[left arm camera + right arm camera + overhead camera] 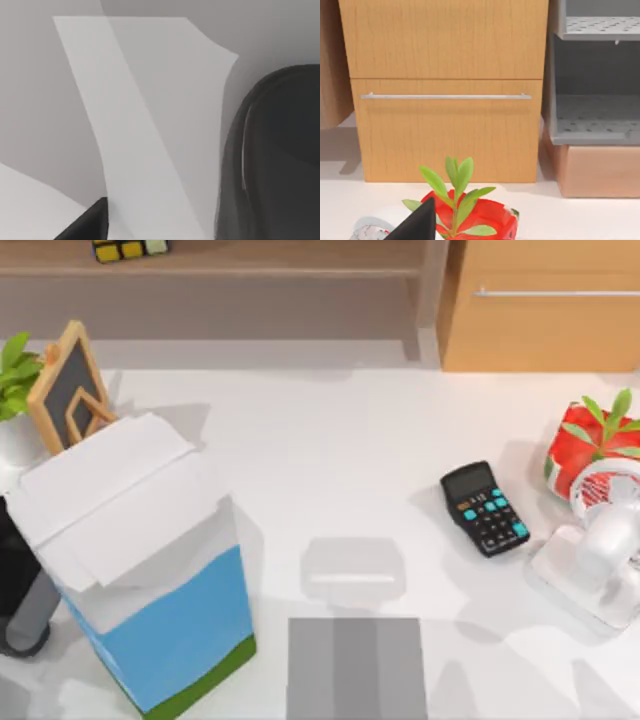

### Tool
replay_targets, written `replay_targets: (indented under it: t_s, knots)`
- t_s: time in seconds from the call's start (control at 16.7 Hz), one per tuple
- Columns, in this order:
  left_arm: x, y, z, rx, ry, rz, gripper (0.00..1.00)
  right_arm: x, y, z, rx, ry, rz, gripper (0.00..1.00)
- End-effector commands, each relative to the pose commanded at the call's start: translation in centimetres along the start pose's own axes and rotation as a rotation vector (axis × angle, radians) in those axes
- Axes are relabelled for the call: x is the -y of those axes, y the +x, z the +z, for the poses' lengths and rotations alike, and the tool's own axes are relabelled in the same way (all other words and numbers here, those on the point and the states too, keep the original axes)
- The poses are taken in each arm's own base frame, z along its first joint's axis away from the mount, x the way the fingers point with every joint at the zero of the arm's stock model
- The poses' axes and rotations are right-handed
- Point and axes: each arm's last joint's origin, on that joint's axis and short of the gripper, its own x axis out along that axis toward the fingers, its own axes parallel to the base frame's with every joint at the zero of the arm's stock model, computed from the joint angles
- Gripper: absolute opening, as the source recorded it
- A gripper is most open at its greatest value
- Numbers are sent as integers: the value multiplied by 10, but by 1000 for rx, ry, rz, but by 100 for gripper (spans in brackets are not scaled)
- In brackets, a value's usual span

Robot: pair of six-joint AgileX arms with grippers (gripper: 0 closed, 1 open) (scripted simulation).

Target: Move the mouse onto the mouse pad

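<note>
1. Apparently the small, dark, rounded computer mouse (280,165) is the glossy black form seen close up in the left wrist view, just beside a pale flap of the tall white, blue and green carton (150,570). I cannot be certain of that reading.
2. The flat grey rectangular mouse pad (355,668), with its darker middle band, lies at the near edge of the white worktop (330,460), to the right of the carton.
3. The left pincer (85,227) sits close to the carton. The right pincer (417,225) is near the red pot with a green plant (480,217). I cannot tell whether either is apart or together.
4. Handling, as a judgement: the mouse should be light, rigid and smooth-shelled, so it is likely slippery. Pinching across its narrow flanks, low down and near mid-length, looks safest, and the carton crowding it may limit the approach.
5. Writing: none is legible. The black calculator with teal buttons (485,508) shows no readable digits. The wood-framed chalkboard (70,385) bears only an outlined shape, and the carton shows no brand.
</note>
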Motion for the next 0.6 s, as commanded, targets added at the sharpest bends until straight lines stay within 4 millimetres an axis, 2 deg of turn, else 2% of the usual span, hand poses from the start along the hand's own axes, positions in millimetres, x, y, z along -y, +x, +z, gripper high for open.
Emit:
replay_targets:
  t_s: [0.24, 0.6]
  knots:
    - [1, 1, 1, 0, 0, 1, 100, 0, 0, 0, 0, 0, 0, 100]
    - [1, 1, 1, 0, 0, 1, 55, 0, 0, 0, 0, 0, 0, 100]
